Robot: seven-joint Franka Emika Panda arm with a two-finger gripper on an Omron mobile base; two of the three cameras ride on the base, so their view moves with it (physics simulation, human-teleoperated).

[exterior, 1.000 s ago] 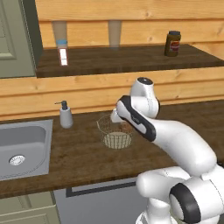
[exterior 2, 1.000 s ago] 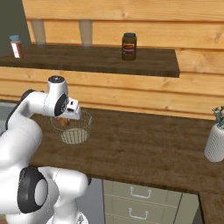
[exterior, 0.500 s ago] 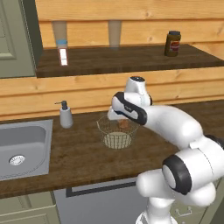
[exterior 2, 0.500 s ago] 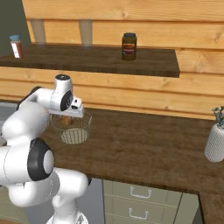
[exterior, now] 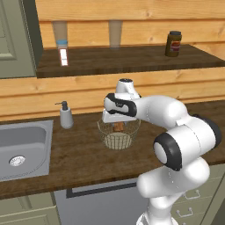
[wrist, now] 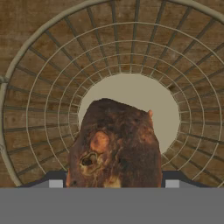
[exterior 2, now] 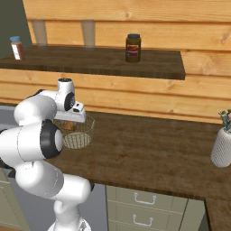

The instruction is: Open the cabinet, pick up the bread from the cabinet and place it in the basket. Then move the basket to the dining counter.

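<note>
Here, the fingertips of the gripper (exterior: 117,125) are hidden behind the bread (wrist: 114,146), which is seen clamped between the jaws – held directly above the tan base of the basket (exterior: 132,130). The arm is bent forward and low, the hand pointing straight down into the basket's mouth. Bare dark worktop (exterior 2: 153,149) is seen around the basket; a soap bottle (exterior: 66,116) stands near its left.
</note>
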